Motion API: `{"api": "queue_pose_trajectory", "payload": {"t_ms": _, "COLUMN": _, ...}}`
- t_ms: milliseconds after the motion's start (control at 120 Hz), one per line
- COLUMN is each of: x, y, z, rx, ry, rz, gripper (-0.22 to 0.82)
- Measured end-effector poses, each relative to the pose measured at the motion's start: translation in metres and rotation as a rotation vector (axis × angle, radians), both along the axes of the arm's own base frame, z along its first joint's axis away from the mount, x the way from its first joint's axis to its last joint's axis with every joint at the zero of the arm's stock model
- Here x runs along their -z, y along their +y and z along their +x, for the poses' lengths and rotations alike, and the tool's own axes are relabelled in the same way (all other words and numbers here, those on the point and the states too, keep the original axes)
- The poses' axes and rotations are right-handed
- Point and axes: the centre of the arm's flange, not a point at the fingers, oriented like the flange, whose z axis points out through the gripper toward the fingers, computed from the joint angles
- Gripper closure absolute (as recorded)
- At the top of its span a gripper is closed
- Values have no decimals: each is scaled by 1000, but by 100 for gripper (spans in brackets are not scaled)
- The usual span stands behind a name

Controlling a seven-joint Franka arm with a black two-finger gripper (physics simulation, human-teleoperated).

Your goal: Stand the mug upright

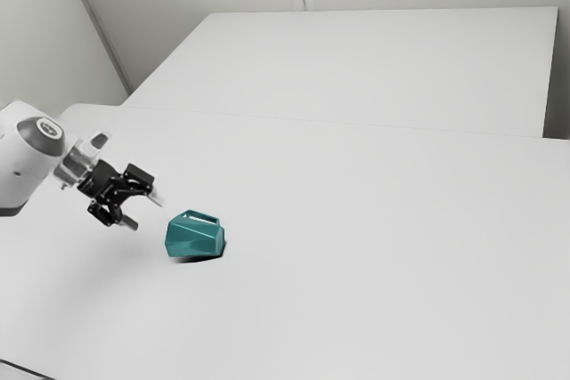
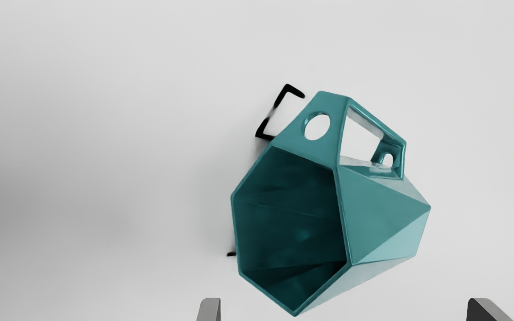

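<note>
I have the claw poised above the bench, its fingers spread wide. Near it, toward the exterior view's right, the teal faceted mug lies tipped on its side, handle up.

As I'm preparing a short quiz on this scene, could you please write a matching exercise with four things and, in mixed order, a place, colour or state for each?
1. mug
2. mug's handle
3. gripper
4. table

A. black, open
B. pale, beneath the mug
C. lying on its side
D. pierced by a round hole

Pairs: 1-C; 2-D; 3-A; 4-B
</note>
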Motion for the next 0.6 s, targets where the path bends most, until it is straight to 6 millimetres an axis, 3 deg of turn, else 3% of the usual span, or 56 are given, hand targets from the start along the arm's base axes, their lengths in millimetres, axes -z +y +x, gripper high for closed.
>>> {"api": "queue_pose_trajectory", "payload": {"t_ms": 167, "x": 30, "y": 14, "z": -1, "rx": -20, "ry": -38, "rz": -61, "gripper": 0}}
{"api": "queue_pose_trajectory", "payload": {"t_ms": 342, "x": 41, "y": -5, "z": 9, "rx": 26, "ry": -99, "rz": -119, "gripper": 0}}
{"api": "queue_pose_trajectory", "payload": {"t_ms": 600, "x": 50, "y": -15, "z": 9, "rx": 64, "ry": -165, "rz": -159, "gripper": 0}}
